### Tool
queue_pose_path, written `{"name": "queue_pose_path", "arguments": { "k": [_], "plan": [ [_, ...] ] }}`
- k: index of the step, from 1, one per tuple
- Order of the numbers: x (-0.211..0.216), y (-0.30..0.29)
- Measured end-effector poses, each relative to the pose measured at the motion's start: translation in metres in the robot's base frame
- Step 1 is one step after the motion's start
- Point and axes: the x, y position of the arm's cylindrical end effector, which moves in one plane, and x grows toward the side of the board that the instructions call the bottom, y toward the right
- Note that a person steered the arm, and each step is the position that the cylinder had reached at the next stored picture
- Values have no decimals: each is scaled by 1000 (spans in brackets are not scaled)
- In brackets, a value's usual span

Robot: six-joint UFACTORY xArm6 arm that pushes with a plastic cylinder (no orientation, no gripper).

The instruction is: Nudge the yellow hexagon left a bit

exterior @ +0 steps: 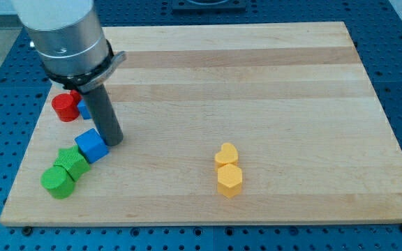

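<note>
The yellow hexagon (pixel 229 180) lies on the wooden board (pixel 257 84) right of centre toward the view's bottom. A yellow heart-shaped block (pixel 226 154) touches its top side. My tip (pixel 113 140) rests on the board at the view's left, touching the upper right of a blue cube (pixel 91 145). The tip is far to the left of the yellow hexagon.
A green star-like block (pixel 72 161) and a green cylinder (pixel 58 181) sit below-left of the blue cube. A red cylinder (pixel 65 107) and a partly hidden blue block (pixel 84 109) lie behind the rod at upper left.
</note>
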Motion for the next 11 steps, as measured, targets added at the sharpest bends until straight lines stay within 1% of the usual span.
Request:
{"name": "queue_pose_path", "arguments": {
  "k": [2,3,4,5,6,7,8,10,11],
  "plan": [
    [7,-11],
    [4,-4],
    [-10,49],
    [-12,134],
    [8,208],
    [50,251],
    [79,260],
    [87,191],
    [87,171]
  ]
}}
